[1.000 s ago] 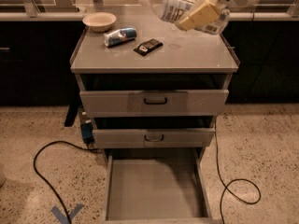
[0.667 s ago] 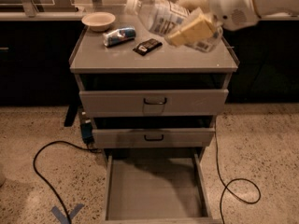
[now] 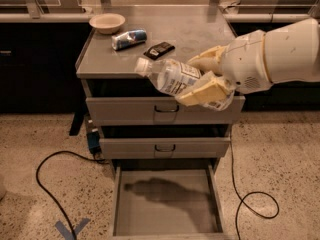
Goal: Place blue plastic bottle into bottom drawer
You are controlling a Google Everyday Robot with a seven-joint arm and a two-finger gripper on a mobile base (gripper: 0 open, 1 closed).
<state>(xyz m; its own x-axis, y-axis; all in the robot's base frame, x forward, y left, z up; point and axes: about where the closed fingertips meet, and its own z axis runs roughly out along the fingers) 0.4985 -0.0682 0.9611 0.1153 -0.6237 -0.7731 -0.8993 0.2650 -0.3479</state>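
Note:
My gripper (image 3: 202,79) is shut on the blue plastic bottle (image 3: 167,75), a clear bottle with a white cap and pale printed label. It holds the bottle on its side, cap pointing left, in front of the top drawer. The cream fingers (image 3: 200,92) clamp the bottle's base end. The bottom drawer (image 3: 167,223) is pulled open below, a shallow grey tray. The bottle and arm cast a dark shadow on its floor.
On the cabinet top (image 3: 200,31) lie a beige bowl (image 3: 107,22), a blue-and-silver can (image 3: 129,38) and a dark flat packet (image 3: 159,49). The top drawer (image 3: 125,111) and middle drawer (image 3: 165,147) are shut. Black cables (image 3: 45,184) run on the speckled floor on both sides.
The arm has come down and forward with the bottle, from above the cabinet top to in front of the top drawer. The bottle's shadow now falls in the open bottom drawer.

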